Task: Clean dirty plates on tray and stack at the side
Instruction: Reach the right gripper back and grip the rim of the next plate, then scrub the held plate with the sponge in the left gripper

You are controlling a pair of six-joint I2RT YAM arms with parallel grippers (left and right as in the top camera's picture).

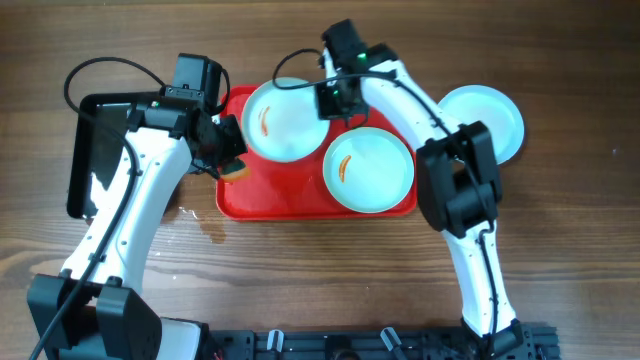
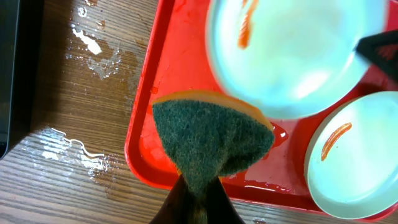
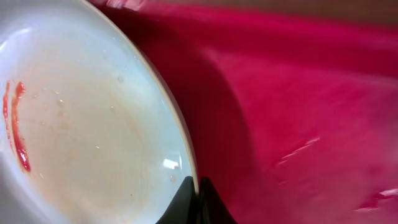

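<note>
Red tray (image 1: pixel 290 200) sits in the middle of the wooden surface (image 1: pixel 570 250), wet and shiny. On its near side lies the near plate (image 1: pixel 368 168), with an orange smear. The left hand (image 2: pixel 198 202) is squeezed shut on a green sponge (image 2: pixel 211 140) over the tray's left edge. Farther back is the far plate (image 1: pixel 283 120), smeared too. The right hand (image 3: pixel 198 198) is pinched shut on its thin rim. A clean plate (image 1: pixel 490 120) rests off the tray, to the right. I think the plates are hard, smooth and light, and slippery when wet, so the rim is the best place to hold. No words or labels can be read.
</note>
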